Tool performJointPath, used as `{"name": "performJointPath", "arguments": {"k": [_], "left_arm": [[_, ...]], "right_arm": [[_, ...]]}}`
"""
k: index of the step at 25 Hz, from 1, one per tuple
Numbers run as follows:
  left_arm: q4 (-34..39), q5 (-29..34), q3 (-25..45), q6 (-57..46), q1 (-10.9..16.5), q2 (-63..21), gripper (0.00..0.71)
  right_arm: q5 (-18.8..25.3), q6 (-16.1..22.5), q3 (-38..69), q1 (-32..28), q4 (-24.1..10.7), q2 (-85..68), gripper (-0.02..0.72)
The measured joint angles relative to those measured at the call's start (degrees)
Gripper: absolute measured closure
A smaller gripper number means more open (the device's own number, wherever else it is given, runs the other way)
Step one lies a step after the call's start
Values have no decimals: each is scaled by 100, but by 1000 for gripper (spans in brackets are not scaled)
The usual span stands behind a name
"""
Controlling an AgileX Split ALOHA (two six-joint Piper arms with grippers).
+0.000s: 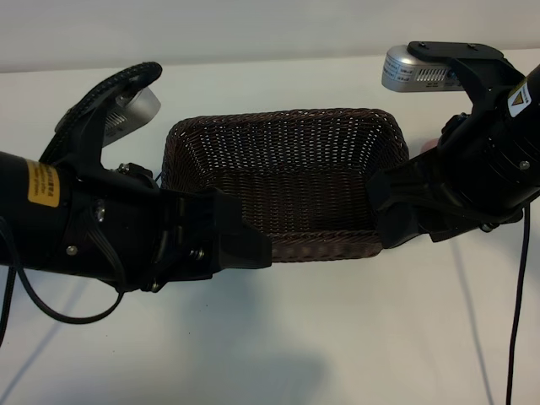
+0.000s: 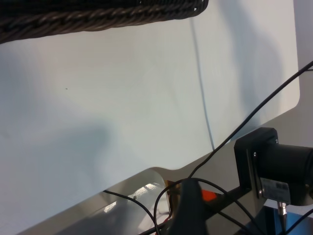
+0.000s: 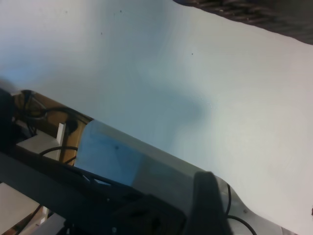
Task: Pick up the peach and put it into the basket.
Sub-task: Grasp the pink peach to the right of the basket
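My left end effector and right end effector hover spread, flanking the empty basket on the counter.

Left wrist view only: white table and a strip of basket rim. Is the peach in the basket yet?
Observer: No. In the exterior view the basket shows only bare weave inside.
Operator: Where's the peach then?
Observer: Mostly hidden. A pink sliver, probably the peach, shows off the basket's right side, behind the right arm.
Operator: And the grippers?
Observer: The left gripper is at the basket's near left corner and the right gripper is at its near right corner. Neither holds anything.
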Motion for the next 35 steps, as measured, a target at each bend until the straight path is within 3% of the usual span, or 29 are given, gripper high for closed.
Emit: {"name": "performJointPath", "arguments": {"k": [35], "left_arm": [[54,264,0,4,0,-216,126]], "right_arm": [[0,0,0,0,0,0,207]]}}
